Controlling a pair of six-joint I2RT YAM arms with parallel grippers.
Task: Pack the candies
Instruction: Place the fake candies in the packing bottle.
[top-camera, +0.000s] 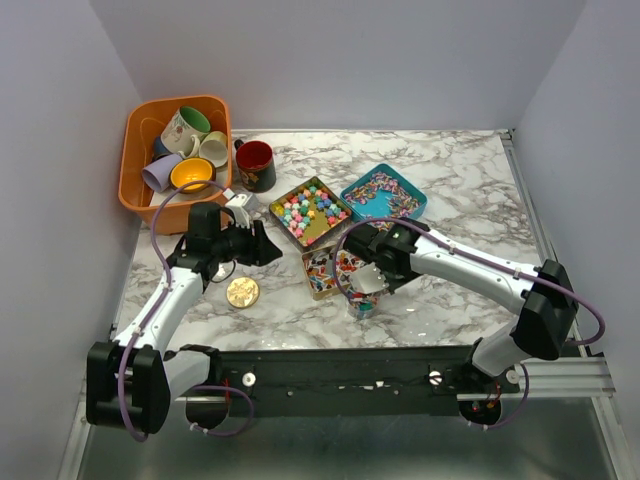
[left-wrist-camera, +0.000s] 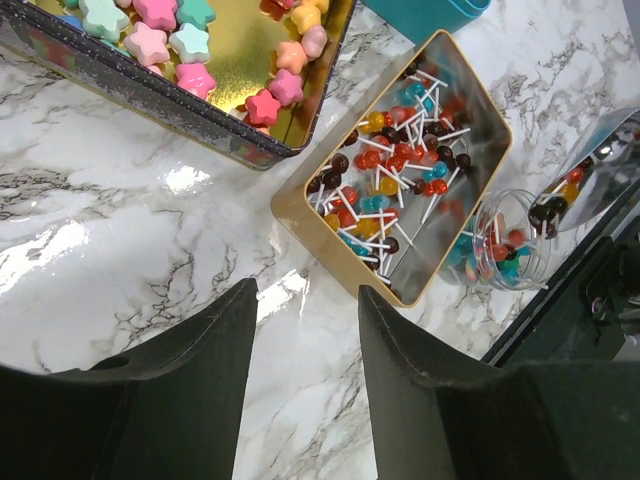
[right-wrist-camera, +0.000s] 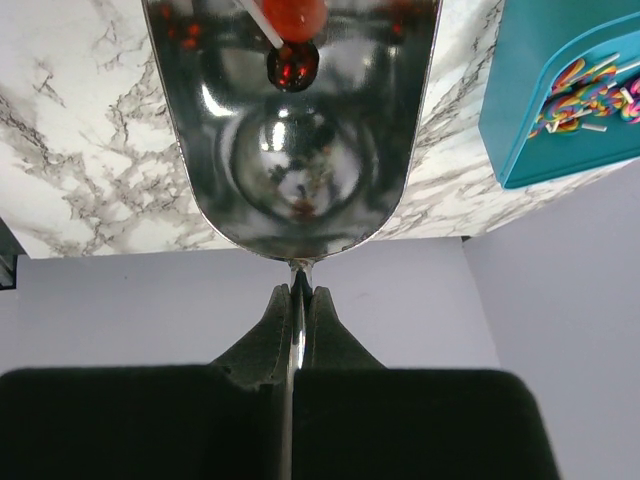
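We log a white marble table (top-camera: 470, 190). Bare marble lies under the left gripper's (left-wrist-camera: 307, 292) jaws. Just ahead and right of them sits a small gold tin (left-wrist-camera: 460, 190), with a glass jar (left-wrist-camera: 505, 250) just beside its right wall. Ahead and left is a big gold tin (left-wrist-camera: 150, 92). On the jaws' near side lies a flat gold lid (top-camera: 242, 292). On their far side is an orange basket (top-camera: 130, 165), with a dark red mug (top-camera: 256, 165) beside it. A teal tin (right-wrist-camera: 530, 110) sits right of the right gripper's (right-wrist-camera: 298, 292) jaws in the wrist view.
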